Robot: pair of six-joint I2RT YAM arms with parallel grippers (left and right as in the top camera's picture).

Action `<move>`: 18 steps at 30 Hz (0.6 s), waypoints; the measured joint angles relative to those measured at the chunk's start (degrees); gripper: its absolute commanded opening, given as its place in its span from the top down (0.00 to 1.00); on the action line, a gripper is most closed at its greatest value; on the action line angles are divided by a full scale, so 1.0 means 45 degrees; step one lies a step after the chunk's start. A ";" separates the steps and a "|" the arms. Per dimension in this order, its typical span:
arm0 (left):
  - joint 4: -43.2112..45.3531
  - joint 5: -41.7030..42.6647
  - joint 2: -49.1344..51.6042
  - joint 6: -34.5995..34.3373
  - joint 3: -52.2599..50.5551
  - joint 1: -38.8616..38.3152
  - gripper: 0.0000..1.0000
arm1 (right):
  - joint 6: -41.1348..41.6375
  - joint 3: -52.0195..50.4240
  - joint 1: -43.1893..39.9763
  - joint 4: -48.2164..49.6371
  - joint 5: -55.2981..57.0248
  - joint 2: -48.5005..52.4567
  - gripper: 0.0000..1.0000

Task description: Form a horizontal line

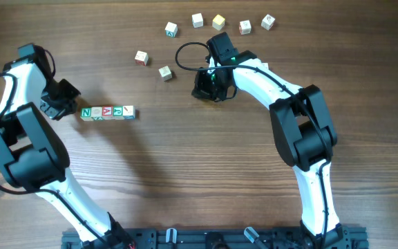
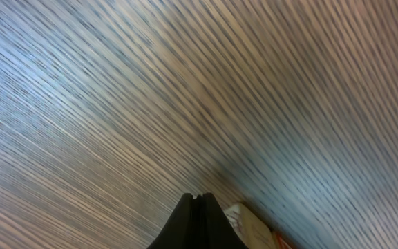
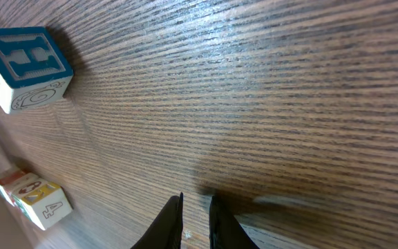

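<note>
The wooden table (image 1: pixel 206 180) fills every view. My left arm (image 1: pixel 19 138) bends over its left edge, and my right arm (image 1: pixel 302 131) reaches to the far middle. My left gripper (image 2: pixel 197 207) is closed, the two fingers pressed together with nothing between them. It hangs low over the wood, just beside the row (image 1: pixel 107 112). My right gripper (image 3: pixel 195 211) is nearly closed: a thin gap stays between the fingers, and I see nothing in it. The row of five cubes lies straight on the left part of the table, with the green N (image 1: pixel 86 112) at the end nearest my left gripper. Seven loose cubes (image 1: pixel 165 72) are scattered at the far side, around my right gripper. One of them shows a blue H (image 3: pixel 23 66).
</note>
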 measured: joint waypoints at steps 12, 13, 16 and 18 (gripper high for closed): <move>-0.0321 0.0097 0.0000 0.0000 0.0000 -0.0287 0.96 | 0.0000 0.0000 0.0000 0.0000 0.0000 0.0000 0.84; -0.0369 0.0097 0.0000 0.0000 0.0000 -0.0287 0.96 | 0.0000 0.0000 0.0000 0.0000 0.0000 0.0000 0.84; -0.0398 0.0097 0.0000 0.0000 0.0000 -0.0287 0.96 | 0.0000 0.0000 0.0000 0.0005 0.0000 0.0000 0.84; -0.0398 0.0097 0.0000 0.0000 0.0000 -0.0287 0.96 | 0.0000 0.0000 0.0000 0.0000 0.0000 0.0000 0.84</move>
